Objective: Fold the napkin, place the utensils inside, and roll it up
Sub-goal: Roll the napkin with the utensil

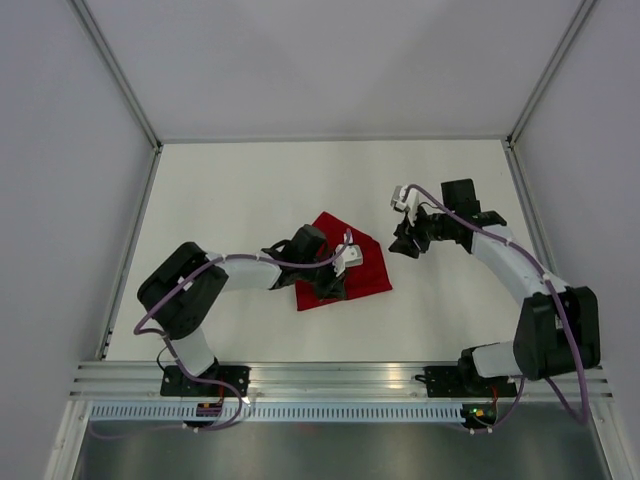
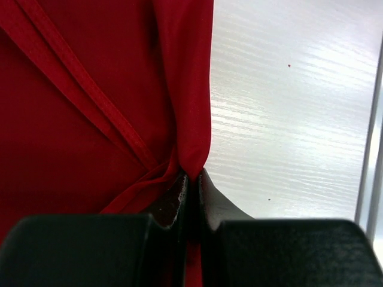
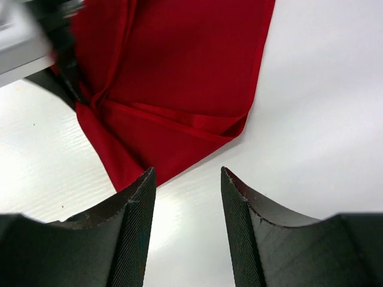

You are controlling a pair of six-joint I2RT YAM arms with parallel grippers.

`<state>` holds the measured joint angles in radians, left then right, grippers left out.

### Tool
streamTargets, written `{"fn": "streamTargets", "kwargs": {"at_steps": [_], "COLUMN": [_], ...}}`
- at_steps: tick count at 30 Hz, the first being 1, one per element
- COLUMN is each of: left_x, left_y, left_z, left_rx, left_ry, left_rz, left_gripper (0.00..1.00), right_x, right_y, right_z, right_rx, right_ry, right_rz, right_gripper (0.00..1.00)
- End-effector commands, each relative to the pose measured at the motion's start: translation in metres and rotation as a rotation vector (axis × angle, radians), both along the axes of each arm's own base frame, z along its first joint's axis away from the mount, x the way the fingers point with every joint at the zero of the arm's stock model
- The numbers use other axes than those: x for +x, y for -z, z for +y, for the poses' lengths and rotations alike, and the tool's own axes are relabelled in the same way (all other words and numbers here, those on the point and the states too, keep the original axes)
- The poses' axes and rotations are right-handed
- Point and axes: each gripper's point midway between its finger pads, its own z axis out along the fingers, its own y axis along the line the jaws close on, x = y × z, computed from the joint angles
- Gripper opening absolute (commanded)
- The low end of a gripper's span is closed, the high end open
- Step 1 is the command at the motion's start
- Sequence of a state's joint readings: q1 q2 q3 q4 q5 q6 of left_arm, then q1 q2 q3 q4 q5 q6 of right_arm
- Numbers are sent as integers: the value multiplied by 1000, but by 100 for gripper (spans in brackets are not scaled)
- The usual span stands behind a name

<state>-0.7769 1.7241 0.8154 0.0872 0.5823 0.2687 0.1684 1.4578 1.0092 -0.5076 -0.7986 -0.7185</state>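
Note:
The deep-red napkin [image 1: 345, 272] lies partly folded on the white table [image 1: 250, 190], near its middle. My left gripper [image 1: 338, 278] sits on top of it and is shut on a pinched fold of the cloth [image 2: 191, 149]. In the left wrist view the red fabric [image 2: 78, 119] fills the left half, with a hem running diagonally. My right gripper [image 1: 407, 243] is open and empty, just right of the napkin. In the right wrist view its fingertips [image 3: 140, 191] frame bare table below the napkin's folded corner [image 3: 173, 119]. No utensils are in view.
Grey walls and metal posts [image 1: 130, 100] enclose the table on the left, back and right. An aluminium rail [image 1: 330, 375] runs along the near edge by the arm bases. The table's near edge shows in the left wrist view [image 2: 374, 149].

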Motion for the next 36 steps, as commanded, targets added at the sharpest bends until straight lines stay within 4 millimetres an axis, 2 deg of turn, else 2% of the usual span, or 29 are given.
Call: {"fn": "streamTargets", "kwargs": {"at_steps": [1, 2, 3, 4, 6, 7, 10, 11, 12, 14, 15, 16, 17, 19, 22, 25, 33, 36], "left_x": [-29, -30, -30, -30, -31, -32, -33, -30, -34, -31, -32, -35, -32, -31, -30, -31, -29, -29], "left_y": [8, 11, 9, 10, 12, 13, 18, 14, 20, 20, 21, 27, 25, 26, 25, 27, 29, 29], "left_z": [8, 9, 10, 11, 12, 13, 14, 12, 14, 12, 12, 14, 12, 11, 10, 9, 11, 12], "left_rx": [15, 22, 10, 7, 7, 10, 25, 14, 35, 39, 45, 69, 63, 82, 93, 97, 107, 112], "left_ry": [24, 23, 24, 23, 20, 20, 21, 22, 21, 19, 20, 16, 12, 4, -2, -1, -16, -18], "left_rz": [248, 272, 301, 323, 371, 388, 431, 444, 488, 508, 523, 555, 566, 610, 655, 666, 685, 692], "left_gripper": [2, 2, 2, 2, 2, 2, 2, 2, 2, 2, 2, 2, 2, 2, 2, 2, 2, 2], "right_x": [-6, -12, -21, -31, -45, -57, -71, -76, -79, -87, -93, -98, -98, -106, -115, -118, -128, -132], "right_y": [-34, -31, -17, -19, -3, 0, 16, 22, 20, 24, 34, 32, 42, 43, 54, 59, 89, 91], "right_z": [12, 15, 13, 25, 30, 43, 59, 62, 67, 76, 76, 84, 80, 87, 87, 91, 99, 102], "right_rx": [32, 19, -16, -19, -67, -70, -112, -121, -120, -145, -163, -156, -194, -192, -220, -230, -316, -309], "right_ry": [-98, -109, -114, -156, -186, -236, -274, -283, -293, -308, -316, -336, -325, -349, -367, -381, -447, -456], "right_rz": [-300, -320, -323, -363, -367, -370, -388, -388, -413, -446, -445, -490, -500, -531, -529, -549, -520, -509], "right_gripper": [54, 54, 55, 55, 55, 55, 54, 54, 54, 54, 54, 53, 53, 53, 53, 53, 52, 53]}}
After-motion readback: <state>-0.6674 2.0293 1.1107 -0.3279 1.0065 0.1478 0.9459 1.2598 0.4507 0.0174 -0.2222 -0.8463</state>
